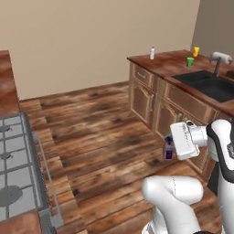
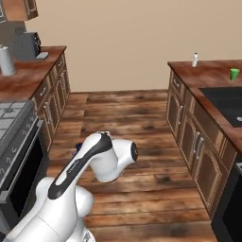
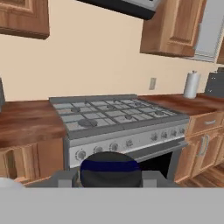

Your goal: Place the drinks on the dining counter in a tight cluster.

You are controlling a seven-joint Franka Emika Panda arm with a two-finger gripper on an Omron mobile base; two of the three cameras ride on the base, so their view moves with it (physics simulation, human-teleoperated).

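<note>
The gripper (image 1: 168, 151) sits at center right of the left base view, out over bare wood floor (image 1: 100, 132), and its fingers are pinched on the purple-blue bottle (image 1: 168, 150). In the hand view that bottle's dark cap and blue band (image 3: 110, 168) fill the bottom center, snug between the grey finger tips, facing the gas stove (image 3: 118, 116).

Upper right of the left base view: the dining counter (image 1: 169, 61), with the clear-white water bottle (image 1: 152, 53) standing near its far left corner, close to the edge. The green object (image 1: 190, 61) and yellow cup (image 1: 196, 51) stand farther right, well apart from it, and the dark sink (image 1: 208, 84) sits nearer the camera.

Open floor runs wide between the counter's cabinet fronts (image 1: 151, 100) on the right and the stove's edge (image 1: 34, 151) at lower left. In the right base view the aisle (image 2: 123, 123) stretches clear to the back wall.
</note>
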